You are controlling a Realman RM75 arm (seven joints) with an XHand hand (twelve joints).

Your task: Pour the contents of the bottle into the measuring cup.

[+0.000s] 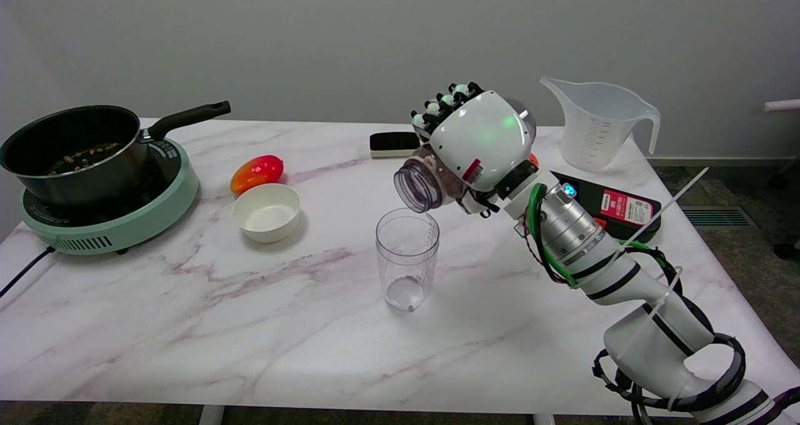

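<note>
Head view: bottle mouth tilted down-left

The scene is evenly and brightly lit from overhead, with soft diffuse light. The white bowl and the clear cup throw faint, blurred shadows to the right on the marble table. A green glow tints the back of the right hand. The saucepan interior stays dark. Focus is fairly sharp throughout, with slight softness and fine noise on the grey wall.
</note>
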